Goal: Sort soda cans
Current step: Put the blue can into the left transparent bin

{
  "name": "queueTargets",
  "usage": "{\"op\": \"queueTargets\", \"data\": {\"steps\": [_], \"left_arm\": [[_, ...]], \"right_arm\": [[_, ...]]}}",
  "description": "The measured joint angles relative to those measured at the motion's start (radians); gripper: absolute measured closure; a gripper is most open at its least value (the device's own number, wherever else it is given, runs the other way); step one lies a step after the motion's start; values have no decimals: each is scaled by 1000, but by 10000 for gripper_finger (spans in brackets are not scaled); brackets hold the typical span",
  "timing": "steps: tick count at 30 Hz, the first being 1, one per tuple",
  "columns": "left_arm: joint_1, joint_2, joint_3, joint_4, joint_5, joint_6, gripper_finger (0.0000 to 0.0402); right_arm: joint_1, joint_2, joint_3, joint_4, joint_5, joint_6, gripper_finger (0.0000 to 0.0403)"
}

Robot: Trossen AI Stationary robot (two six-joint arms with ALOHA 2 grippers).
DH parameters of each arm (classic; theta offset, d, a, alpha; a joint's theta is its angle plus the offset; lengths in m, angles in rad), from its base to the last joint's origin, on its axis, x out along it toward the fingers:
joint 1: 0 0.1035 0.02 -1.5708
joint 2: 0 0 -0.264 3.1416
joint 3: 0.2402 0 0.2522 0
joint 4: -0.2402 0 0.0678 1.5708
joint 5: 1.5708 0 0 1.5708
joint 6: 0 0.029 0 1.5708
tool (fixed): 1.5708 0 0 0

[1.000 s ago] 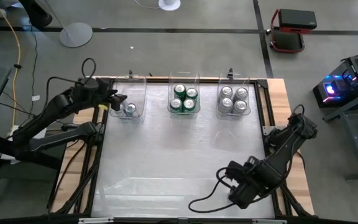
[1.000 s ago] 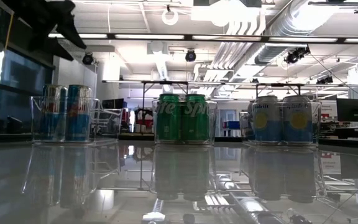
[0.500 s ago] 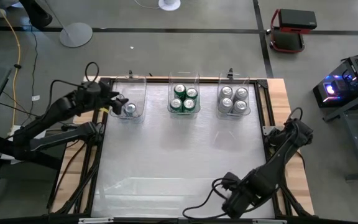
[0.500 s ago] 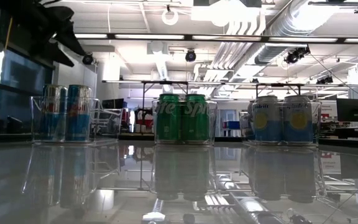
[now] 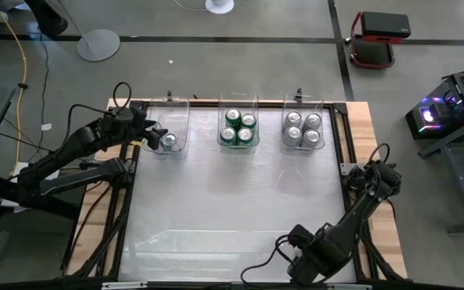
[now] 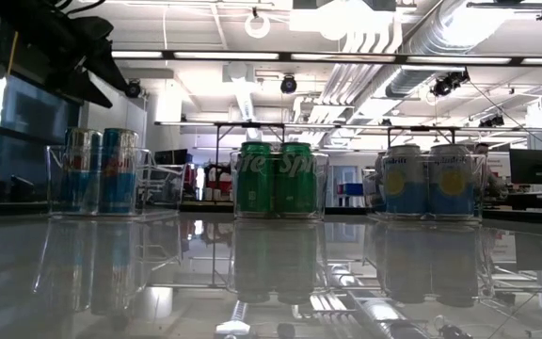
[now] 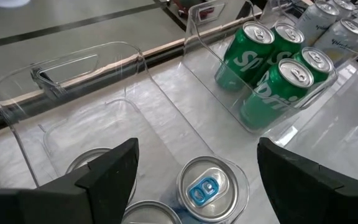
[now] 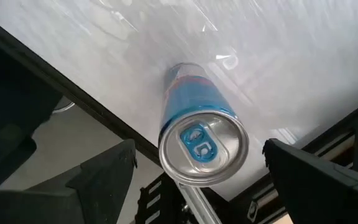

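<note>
The right gripper (image 8: 197,177) hangs open over a blue-and-silver can (image 8: 199,140) standing at the desk's (image 5: 232,201) near edge, apparently the last unsorted. The left gripper (image 7: 194,171), open and empty, hovers above the left bin (image 5: 170,129). Green cans (image 5: 239,128) and pale cans (image 5: 303,129) look sorted.

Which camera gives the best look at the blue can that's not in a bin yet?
The right wrist view: the blue can stands upright near the table's edge, between the open right gripper. The high view hides it under that arm; the low and left wrist views miss it.
</note>
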Motion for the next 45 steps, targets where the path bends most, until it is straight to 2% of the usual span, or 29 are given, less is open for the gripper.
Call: {"op": "queueTargets", "data": {"steps": [8, 11, 16, 19, 24, 26, 32, 36, 40, 45], "left_arm": [[0, -1, 0, -1, 0, 0, 96], [0, -1, 0, -1, 0, 0, 96], [0, -1, 0, -2, 0, 0, 96], [0, -1, 0, -2, 0, 0, 96], [0, -1, 0, -2, 0, -1, 96], [0, -1, 0, -2, 0, -1, 96], [0, -1, 0, -2, 36, 0, 96], [0, -1, 0, -2, 70, 0, 96], [0, -1, 0, -3, 81, 0, 96], [0, -1, 0, -5, 110, -1, 96]], "right_arm": [[-8, 0, -45, 14, -29, -25, 57], [-9, 0, -114, 105, -79, -72, 57], [-27, 1, -178, 222, -70, -134, 62], [-39, 1, -197, 224, -106, -166, 94], [-50, 1, -198, 203, -131, -251, 192], [-74, 1, -188, 195, -130, -308, 190], [-275, 1, -120, 171, -86, -663, 190], [-453, 22, -25, 186, 59, -992, 190], [-600, 117, 143, 213, 150, -1301, 190], [-713, 284, 414, 204, 159, -1576, 190]]}}
